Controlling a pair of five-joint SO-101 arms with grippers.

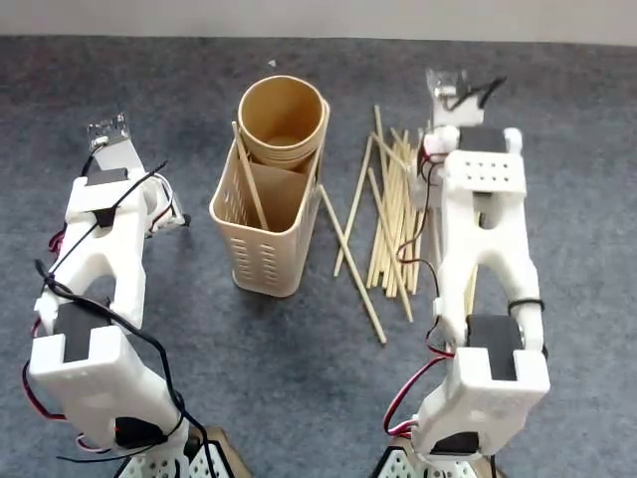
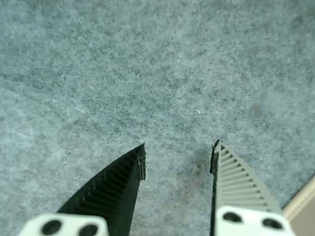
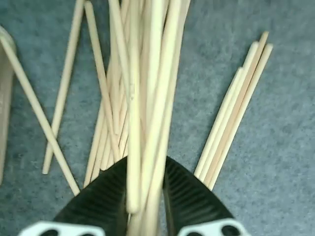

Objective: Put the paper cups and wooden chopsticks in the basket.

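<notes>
A beige slotted basket point(image 1: 264, 249) stands mid-table with stacked paper cups point(image 1: 282, 119) in its far compartment and one chopstick point(image 1: 249, 174) leaning in it. A pile of wooden chopsticks point(image 1: 393, 219) lies to its right, and one loose chopstick point(image 1: 350, 264) lies slanted nearer the basket. The right arm point(image 1: 483, 229) hangs over this pile. My right gripper point(image 3: 145, 164) is shut on a few chopsticks point(image 3: 150, 98) from the pile. Left of the basket, the left arm point(image 1: 105, 239) holds my left gripper point(image 2: 178, 147) open above bare carpet, with nothing between its fingers.
Grey carpet point(image 1: 299, 398) covers the table. A small separate bundle of chopsticks point(image 3: 236, 108) lies beside the main pile. The basket's wall point(image 3: 5, 73) shows at the edge of the right wrist view. A pale strip point(image 2: 300, 206) borders the carpet near the left gripper.
</notes>
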